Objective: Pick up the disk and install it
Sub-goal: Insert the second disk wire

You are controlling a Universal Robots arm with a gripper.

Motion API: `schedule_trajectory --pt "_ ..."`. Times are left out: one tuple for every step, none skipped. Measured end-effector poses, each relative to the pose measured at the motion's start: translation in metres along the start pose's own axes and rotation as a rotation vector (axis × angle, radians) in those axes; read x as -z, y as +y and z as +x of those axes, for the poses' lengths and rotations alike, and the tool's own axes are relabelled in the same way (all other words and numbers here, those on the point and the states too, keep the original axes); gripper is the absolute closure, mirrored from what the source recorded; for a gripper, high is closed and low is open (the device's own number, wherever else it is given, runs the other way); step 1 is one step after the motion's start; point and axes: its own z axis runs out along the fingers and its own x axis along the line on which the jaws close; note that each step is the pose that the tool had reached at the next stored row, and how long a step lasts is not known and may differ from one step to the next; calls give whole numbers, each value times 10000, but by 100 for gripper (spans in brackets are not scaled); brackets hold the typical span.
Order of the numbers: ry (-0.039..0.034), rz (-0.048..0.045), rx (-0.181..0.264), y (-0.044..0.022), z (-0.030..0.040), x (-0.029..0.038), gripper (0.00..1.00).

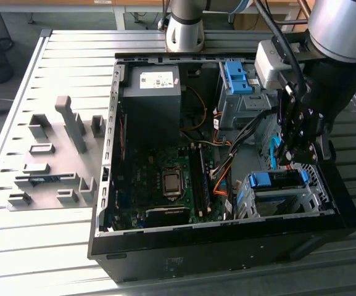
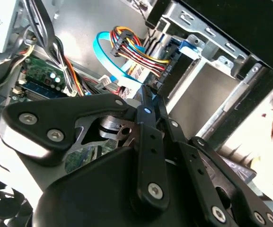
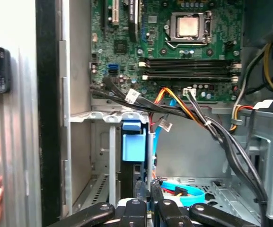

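The tool (image 1: 295,161) hung inside the open black computer case (image 1: 227,246), directly above the lower drive cage (image 1: 282,200). Its black metal fingers (image 3: 143,198) stood nearly closed, probably gripping something thin. The disk (image 1: 277,180), flat with a blue plastic carrier frame, sat in that perforated steel cage. The green motherboard (image 1: 159,179) lay beside it. The case rested on a slatted grey worktop (image 1: 36,240).

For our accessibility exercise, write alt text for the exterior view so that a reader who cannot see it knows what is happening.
A robot arm's gripper hangs inside an open computer case, just above a disk in a blue carrier sitting in a metal drive cage at the exterior view's right. The motherboard and black power supply lie exposed beside it.
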Motion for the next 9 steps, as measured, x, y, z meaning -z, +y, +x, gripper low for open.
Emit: schedule_trajectory --pt "-67 0 -7 0 6 -6 84" --pt "-103 0 -15 1 9 -16 84" --pt "-121 0 -25 2 11 -30 84" --pt "-124 -1 -36 3 16 -42 84" --pt "-121 -2 -73 4 23 -55 84" --pt "-115 -3 -151 5 24 -67 84" --pt "-106 -5 -267 6 24 -76 84" --pt "-98 -7 -371 6 25 -81 84" --pt "-97 -9 -434 6 30 -84 84"
